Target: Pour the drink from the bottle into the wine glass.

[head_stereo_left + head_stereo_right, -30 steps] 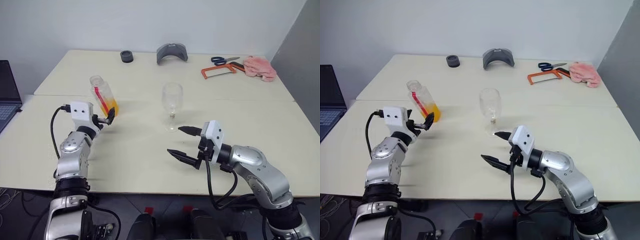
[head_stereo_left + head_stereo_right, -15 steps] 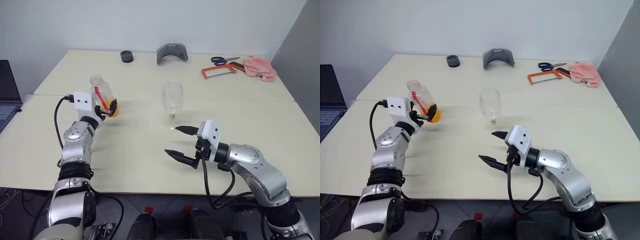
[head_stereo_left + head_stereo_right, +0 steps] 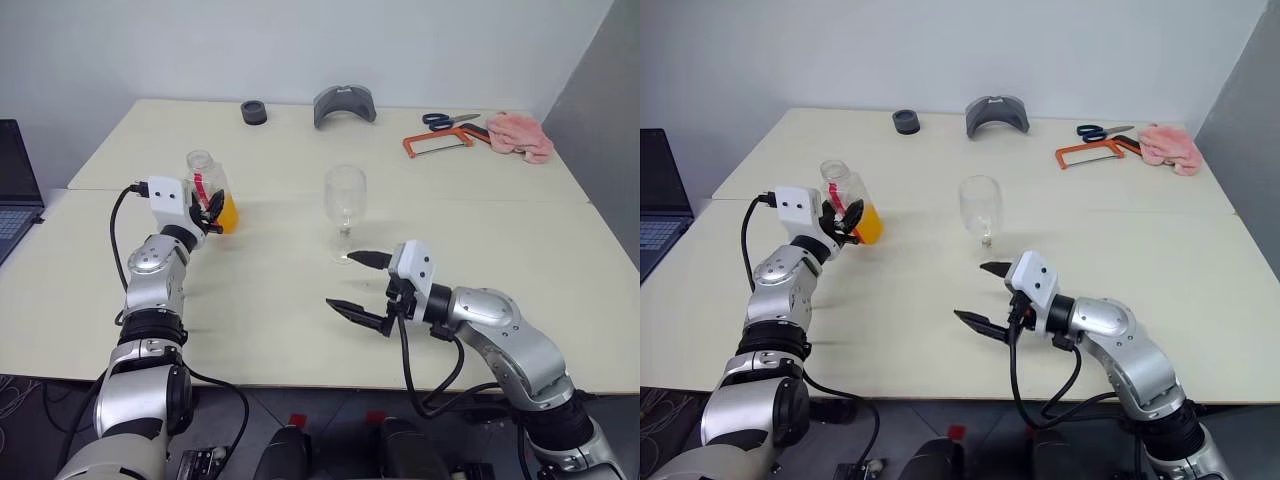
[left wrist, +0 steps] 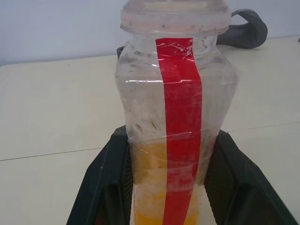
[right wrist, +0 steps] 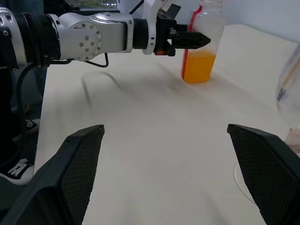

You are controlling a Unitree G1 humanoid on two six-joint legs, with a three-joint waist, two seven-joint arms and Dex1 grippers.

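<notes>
- Where the two halves of the cream bench (image 3: 300, 300) meet, the bottle (image 3: 208, 190) stands upright on the robot's left side, with no cap on its open neck.
- Its red strip runs down the side facing the left wrist camera, and the drink (image 3: 228, 213) fills the lower part of it.
- Clamped on the bottle is the left pincer (image 3: 211, 208); in the left wrist view one black finger (image 4: 105, 183) presses each side of the bottle at about the level where the drink begins.
- Right of the bottle, near the bench's middle, stands the wine glass (image 3: 345, 210), upright on its foot and apart from both pincers; I cannot tell whether anything is in it.
- Nearer the robot than the glass, the right pincer (image 3: 358, 283) hovers over the bench with its fingers spread wide, holding nothing, its tips pointing toward the robot's left.
- One of its fingertips (image 3: 362, 257) lies just beside the foot of the glass as seen from the head camera; I cannot tell whether they touch.
- Along the far edge lie a black ring-shaped object (image 3: 254, 113) and a grey curved object (image 3: 344, 105).
- At the far right corner sit blue-handled scissors (image 3: 447, 121), an orange-framed saw (image 3: 437, 143) and a pink cloth (image 3: 519, 136).
- Off the bench's left edge, part of a laptop (image 3: 15, 200) shows.
</notes>
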